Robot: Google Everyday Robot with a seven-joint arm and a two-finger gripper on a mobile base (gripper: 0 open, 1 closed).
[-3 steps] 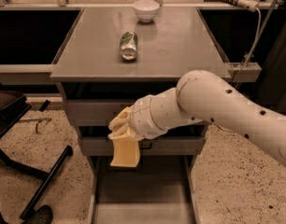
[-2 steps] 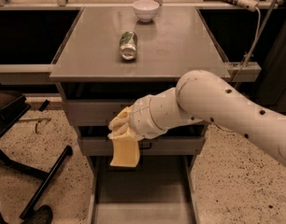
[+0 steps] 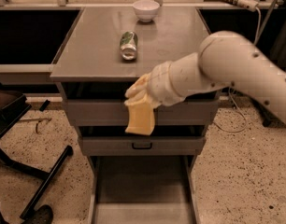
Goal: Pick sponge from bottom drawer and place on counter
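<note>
Floor: I see a speckled floor (image 3: 241, 171) around the cabinet.
Counter: the counter (image 3: 175, 45) is in the upper middle and carries a lying can (image 3: 128, 45) and a white bowl (image 3: 146, 9).
Gripper: the gripper (image 3: 137, 96) is at frame centre, clenched on the sponge.
Sponge: the sponge (image 3: 140, 119) hangs below it in the air.
Bottom drawer: the bottom drawer (image 3: 143, 190) stands pulled out at lower centre.
</note>
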